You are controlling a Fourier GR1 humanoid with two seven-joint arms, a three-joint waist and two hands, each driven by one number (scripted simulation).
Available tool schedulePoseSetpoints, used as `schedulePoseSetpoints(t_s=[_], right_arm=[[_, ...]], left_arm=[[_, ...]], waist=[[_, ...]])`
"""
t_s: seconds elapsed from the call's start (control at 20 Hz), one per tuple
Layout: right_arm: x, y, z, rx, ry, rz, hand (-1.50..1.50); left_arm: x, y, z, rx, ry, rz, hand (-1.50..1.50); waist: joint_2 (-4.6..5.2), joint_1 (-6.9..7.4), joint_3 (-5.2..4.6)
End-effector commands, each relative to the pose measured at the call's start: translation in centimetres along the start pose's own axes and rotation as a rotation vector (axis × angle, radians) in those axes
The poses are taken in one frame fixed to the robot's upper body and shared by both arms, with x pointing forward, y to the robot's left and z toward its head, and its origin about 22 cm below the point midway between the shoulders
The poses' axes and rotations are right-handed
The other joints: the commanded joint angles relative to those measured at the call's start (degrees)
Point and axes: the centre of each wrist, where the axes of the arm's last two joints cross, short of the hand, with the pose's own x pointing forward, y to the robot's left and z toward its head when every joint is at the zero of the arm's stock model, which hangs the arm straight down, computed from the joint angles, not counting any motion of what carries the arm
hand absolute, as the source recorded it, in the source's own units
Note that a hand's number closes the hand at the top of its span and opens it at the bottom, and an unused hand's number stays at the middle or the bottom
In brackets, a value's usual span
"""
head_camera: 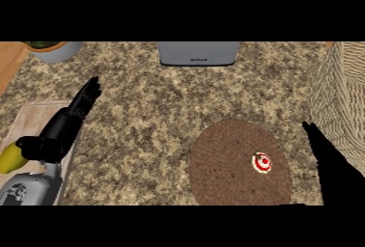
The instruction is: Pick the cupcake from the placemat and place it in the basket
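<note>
Currently the cupcake [262, 162], topped in red and white, sits on the right part of the round brown placemat [228, 164] on the speckled table [157, 111]. The right hand [332, 166] is near it on its right and apart from it, its fingers straight, close together and holding nothing. Farther off, the wicker basket [343, 91] fills the right edge, while at the left the left hand [86, 99] shows beside a pale cutting board [32, 120], fingers straight and unclenched, pointing far, and a grey appliance [198, 53] stands at the far edge.
</note>
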Motion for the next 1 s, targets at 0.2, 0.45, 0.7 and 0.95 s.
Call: schedulePoseSetpoints(t_s=[0.2, 0.45, 0.7, 0.95], right_arm=[[-2.2, 4.3, -1.9, -0.067, 0.068, 0.001, -1.5], [-2.4, 6.4, -1.8, -0.079, 0.056, 0.019, -1.5], [-3.8, 5.8, -2.4, -0.075, 0.011, -0.03, -1.5], [-1.2, 4.8, -3.8, -0.08, -0.028, -0.051, -1.5]], left_arm=[[0.2, -0.6, 1.1, 0.017, 0.0, 0.005, 0.0], [0.8, -1.0, -0.7, -0.005, 0.001, -0.003, 0.0], [0.7, -2.9, 0.6, 0.002, -0.001, 0.019, 0.0], [-1.3, -0.7, 0.7, -0.014, -0.003, 0.006, 0.0]], waist=[[0.02, 0.24, 0.03], [0.03, 0.1, 0.02], [0.01, 0.14, 0.03], [0.07, 0.24, 0.01]])
